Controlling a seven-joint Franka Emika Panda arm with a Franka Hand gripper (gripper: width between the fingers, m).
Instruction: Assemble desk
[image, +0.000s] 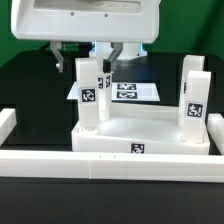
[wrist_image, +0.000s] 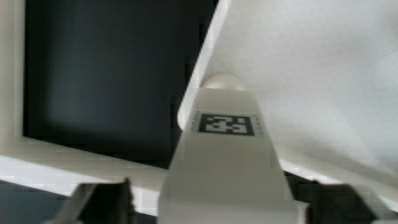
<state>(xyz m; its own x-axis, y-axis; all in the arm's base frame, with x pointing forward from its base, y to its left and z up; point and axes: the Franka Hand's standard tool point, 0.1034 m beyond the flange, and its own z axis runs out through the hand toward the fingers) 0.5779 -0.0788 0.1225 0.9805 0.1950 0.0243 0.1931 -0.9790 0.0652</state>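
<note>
The white tabletop (image: 150, 135) lies in the middle with its raised rim and a tag on its near edge. Leg blocks stand upright on it: two at the exterior view's left (image: 90, 95) and two at its right (image: 193, 105), all tagged. My gripper (image: 88, 62) hangs over the front left leg with one dark finger (image: 58, 55) on each side of the leg's top, set wider than the leg. In the wrist view the tagged leg (wrist_image: 224, 125) rises between the fingers (wrist_image: 103, 203), and my gripper (wrist_image: 222, 205) is open around it.
Long white border rails run along the front (image: 100, 160), the exterior view's left (image: 8, 125) and its right (image: 215, 130). The marker board (image: 135, 90) lies flat behind the tabletop. The table surface is black.
</note>
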